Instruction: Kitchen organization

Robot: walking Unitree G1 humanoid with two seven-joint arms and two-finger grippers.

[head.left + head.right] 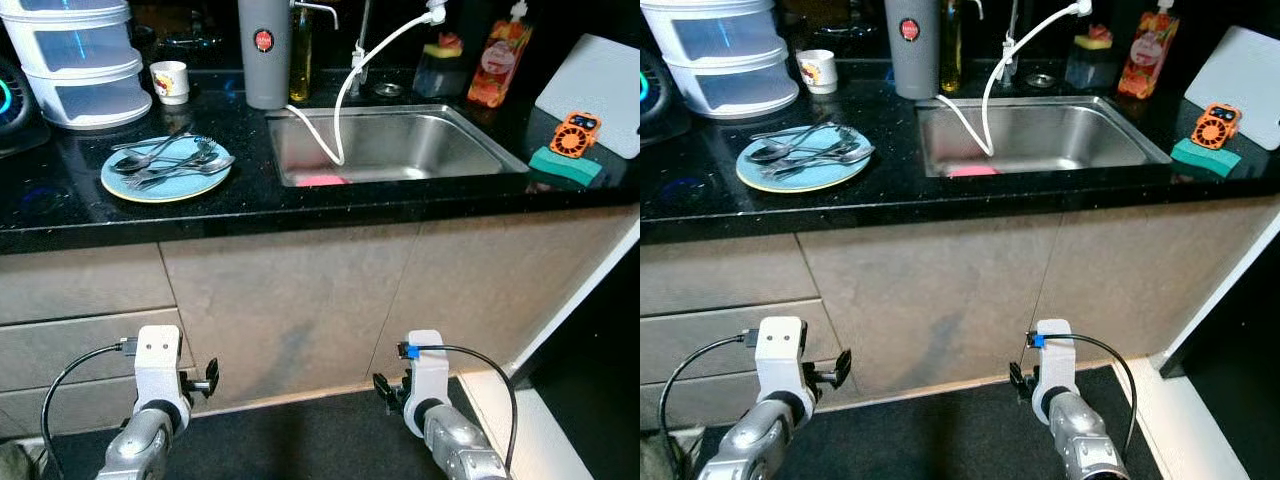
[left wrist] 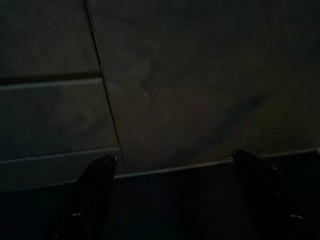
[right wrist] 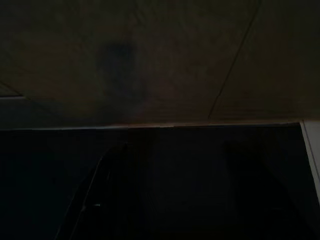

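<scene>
- Head cam: I'm looking down at a black counter [image 1: 330, 205] with beige cabinet fronts [image 1: 300, 310] below it.
- Light blue plate [image 1: 125, 184], upper left of frame, sits on the counter left of the sink. It holds a loose pile of metal cutlery [image 1: 172, 160]: spoons and at least one fork, overlapping.
- Cutlery long axes run roughly left-right across the plate, slightly tilted. Bowls and tines are mostly toward the right rim, but one spoon bowl lies at the left.
- Steel sink [image 1: 480, 150], top centre. Inside it: a pink item [image 1: 322, 181] at the front left corner, and the bend of a white hose [image 1: 345, 100] that loops down from the tap area.
- Stacked clear drawer unit [image 1: 75, 60] in the top left corner; I can't make out its contents.
- Small white cup [image 1: 170, 82] just right of the drawers; grey tall cylinder [image 1: 264, 50] at the sink's back left corner.
- Right of the sink: green sponge [image 1: 565, 166] with an orange gadget [image 1: 576, 134] on it, and a white board [image 1: 598, 90] behind.
- Behind the sink: an orange pouch [image 1: 498, 62] and a dark container [image 1: 442, 66].
- Left gripper [image 2: 172, 167] hangs low before the cabinets, fingers spread wide, holding nothing.
- Right gripper [image 3: 175, 185] is low too; its wrist view is too dark, so I can't tell the finger spacing.
</scene>
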